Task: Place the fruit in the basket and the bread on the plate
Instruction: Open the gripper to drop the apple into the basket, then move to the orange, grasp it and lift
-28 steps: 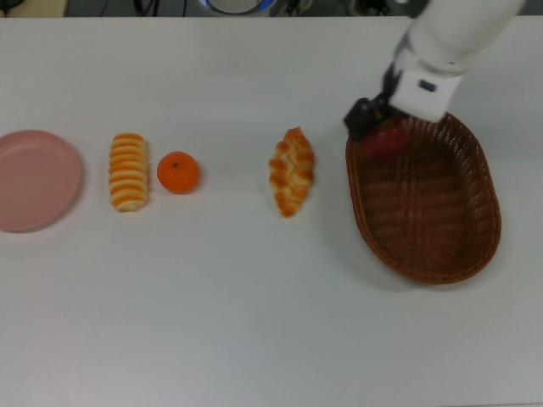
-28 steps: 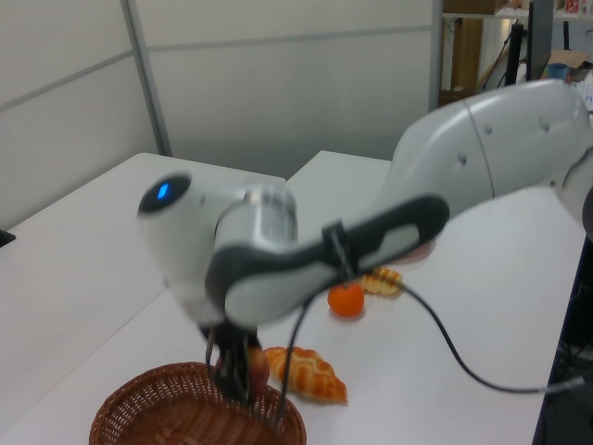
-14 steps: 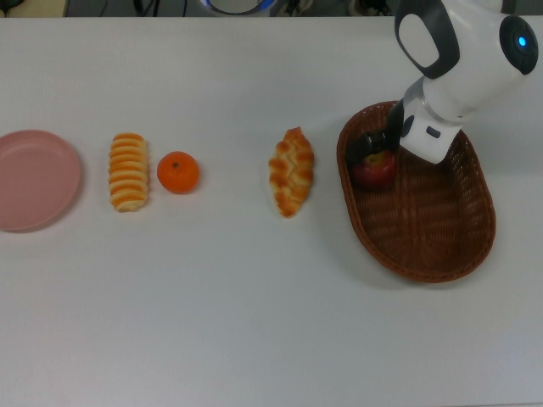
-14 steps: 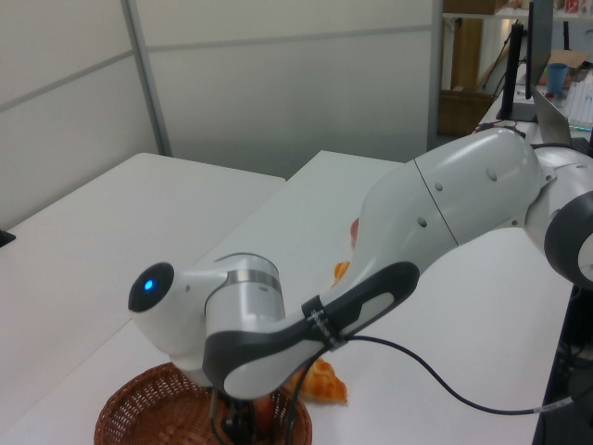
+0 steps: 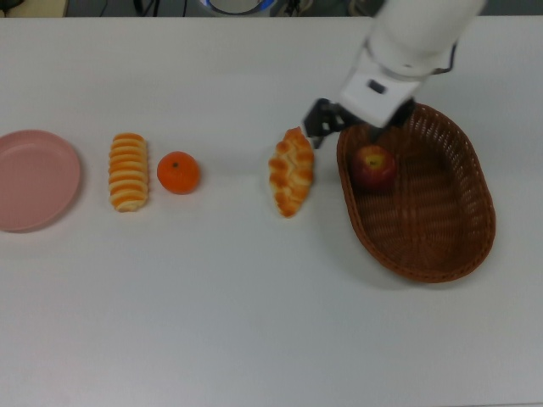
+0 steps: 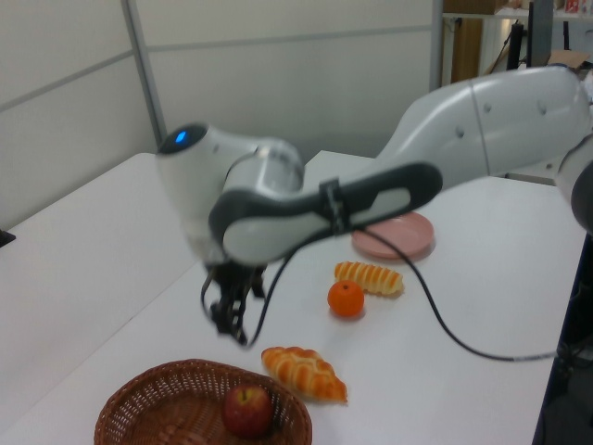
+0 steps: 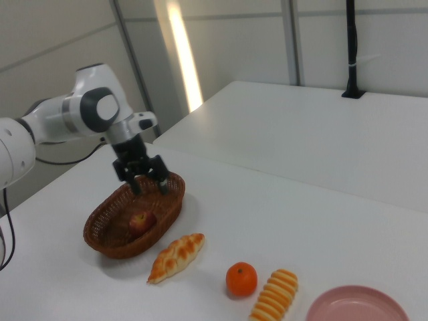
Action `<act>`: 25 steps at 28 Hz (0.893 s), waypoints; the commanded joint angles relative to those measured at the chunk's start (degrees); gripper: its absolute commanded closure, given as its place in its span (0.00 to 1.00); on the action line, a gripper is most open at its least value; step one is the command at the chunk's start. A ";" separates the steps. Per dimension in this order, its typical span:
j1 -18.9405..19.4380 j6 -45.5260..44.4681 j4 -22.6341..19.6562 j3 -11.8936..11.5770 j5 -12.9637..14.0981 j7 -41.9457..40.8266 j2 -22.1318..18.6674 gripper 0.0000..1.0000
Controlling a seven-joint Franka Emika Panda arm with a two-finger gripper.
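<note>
The dark red apple (image 5: 373, 165) (image 6: 247, 411) (image 7: 139, 221) lies inside the brown wicker basket (image 5: 424, 273) (image 6: 130, 408) (image 7: 107, 244), at the end nearest the bread. My gripper (image 5: 349, 127) (image 6: 232, 320) (image 7: 148, 184) hangs open and empty above the basket's rim, over the gap toward the braided pastry (image 5: 291, 171) (image 6: 303, 373) (image 7: 176, 256). The orange (image 5: 178, 172) (image 6: 346, 298) (image 7: 241, 279) and the ribbed loaf (image 5: 128, 171) (image 6: 369, 277) (image 7: 274, 296) sit side by side on the table. The pink plate (image 5: 34, 180) (image 6: 394, 236) (image 7: 358, 306) is bare at the top view's far left.
The white table carries only these objects, laid out in a row. The arm's white body reaches in from the top view's upper right. Wide bare tabletop lies along the top view's lower half.
The gripper lowered the apple into the basket, let it go, then rose and shifted toward the top view's left, over the basket rim. The apple now rests in the basket.
</note>
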 commanded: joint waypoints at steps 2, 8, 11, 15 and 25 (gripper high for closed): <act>-9.06 -1.40 -3.23 -0.39 0.90 -3.37 -0.97 0.00; -14.60 -1.57 -6.14 -0.57 -3.14 -8.21 0.17 0.00; -17.06 -1.57 -6.23 -0.57 -5.78 -9.62 2.54 0.00; -18.65 -1.31 -6.75 -0.57 -8.76 -10.76 5.00 0.00; -19.44 0.09 -6.93 -0.57 -12.20 -10.94 8.70 0.00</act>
